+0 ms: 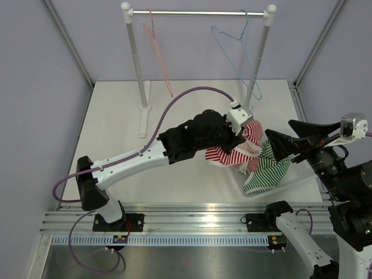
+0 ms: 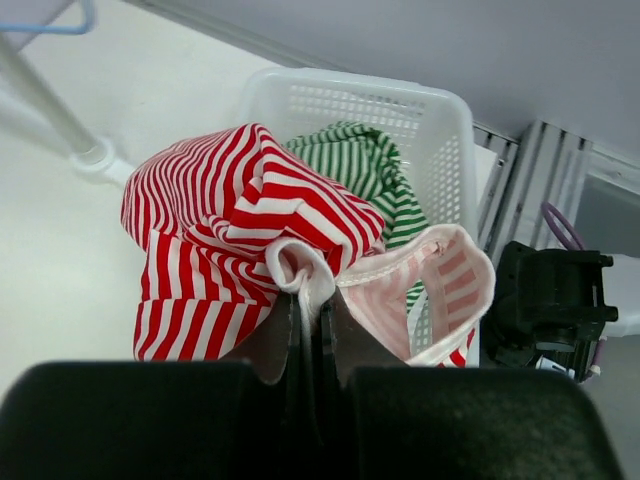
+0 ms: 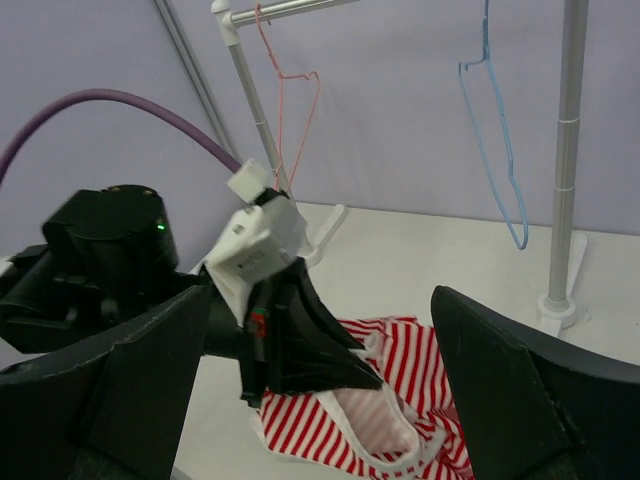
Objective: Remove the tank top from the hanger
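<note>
The red-and-white striped tank top hangs bunched from my left gripper, free of any hanger. In the left wrist view the jaws are closed on its white hem, and the striped cloth droops beside and over the white basket. My right gripper is open and empty, just right of the left gripper. In the right wrist view its fingers spread wide, facing the left gripper and the tank top.
A green-and-white striped garment lies in the basket, also seen in the left wrist view. A clothes rack stands at the back with a bare pink hanger and a bare blue hanger.
</note>
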Motion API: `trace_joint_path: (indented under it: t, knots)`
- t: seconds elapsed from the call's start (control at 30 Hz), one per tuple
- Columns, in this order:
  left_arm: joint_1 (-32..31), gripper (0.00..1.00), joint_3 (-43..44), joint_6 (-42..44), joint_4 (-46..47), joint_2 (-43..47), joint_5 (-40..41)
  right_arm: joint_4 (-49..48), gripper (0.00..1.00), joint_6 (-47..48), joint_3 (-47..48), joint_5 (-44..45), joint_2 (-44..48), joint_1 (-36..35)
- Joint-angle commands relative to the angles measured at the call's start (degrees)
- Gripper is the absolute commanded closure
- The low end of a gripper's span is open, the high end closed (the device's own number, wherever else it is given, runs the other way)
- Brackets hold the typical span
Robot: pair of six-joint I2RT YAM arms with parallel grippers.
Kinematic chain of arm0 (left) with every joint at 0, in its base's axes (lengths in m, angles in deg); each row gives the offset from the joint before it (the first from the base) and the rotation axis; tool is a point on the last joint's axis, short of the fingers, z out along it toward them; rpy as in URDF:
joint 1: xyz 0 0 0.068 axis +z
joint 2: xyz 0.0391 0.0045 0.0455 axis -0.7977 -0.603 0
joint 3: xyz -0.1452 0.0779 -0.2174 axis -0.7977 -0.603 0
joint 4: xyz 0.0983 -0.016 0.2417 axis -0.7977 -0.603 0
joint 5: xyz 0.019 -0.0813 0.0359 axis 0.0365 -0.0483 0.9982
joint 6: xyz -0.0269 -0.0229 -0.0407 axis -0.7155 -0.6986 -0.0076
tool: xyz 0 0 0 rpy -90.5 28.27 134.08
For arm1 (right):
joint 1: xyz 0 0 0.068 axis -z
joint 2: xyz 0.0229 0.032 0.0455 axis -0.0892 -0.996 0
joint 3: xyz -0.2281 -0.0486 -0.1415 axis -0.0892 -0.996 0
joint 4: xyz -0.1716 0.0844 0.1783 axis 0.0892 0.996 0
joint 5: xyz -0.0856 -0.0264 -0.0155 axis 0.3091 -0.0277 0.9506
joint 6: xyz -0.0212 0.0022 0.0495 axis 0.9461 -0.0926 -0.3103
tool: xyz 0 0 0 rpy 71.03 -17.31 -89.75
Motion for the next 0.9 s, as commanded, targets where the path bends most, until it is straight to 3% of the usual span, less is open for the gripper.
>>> trace_joint_path:
  t: [0.0, 0.23, 0.33, 0.5, 0.67, 0.73, 0.77, 0.87]
  knots:
    - [-0.4, 1.0, 4.7, 4.2, 8.3, -5.1, -10.8, -0.4, 0.01, 0.1, 1.9, 1.7, 0.7, -0.1]
    - [-1.5, 1.0, 12.8, 5.8, 6.3, -24.9, -18.4, 0.3, 0.01, 0.2, 1.4, 0.5, 1.3, -0.1]
    - [-1.5, 1.0, 19.6, 5.2, 1.8, -34.1, -18.4, 0.2, 0.0, -0.2, 0.4, -0.6, 1.2, -0.1]
    - [-1.5, 0.99, 25.0, 4.9, -1.4, -41.3, -15.6, 0.0, 0.01, -0.8, -0.9, -1.6, 1.2, -0.1]
    - [-1.5, 0.84, 23.5, 3.1, -1.7, -40.7, -15.1, 0.2, 0.01, -0.6, -1.1, -1.8, 0.9, -0.1]
    - [-1.6, 0.71, 21.3, 2.6, 0.4, -37.4, -14.5, 0.3, 0.0, -0.4, -0.8, -1.6, 0.9, -0.1]
    - [-1.5, 0.56, 20.2, 2.1, 1.3, -36.1, -14.3, 0.7, 0.01, -0.2, -0.6, -1.2, 0.8, 0.0]
    - [-1.5, 0.38, 17.1, 0.8, 3.8, -31.2, -13.0, 1.5, 0.0, 0.5, 0.3, -0.4, 0.5, 0.0]
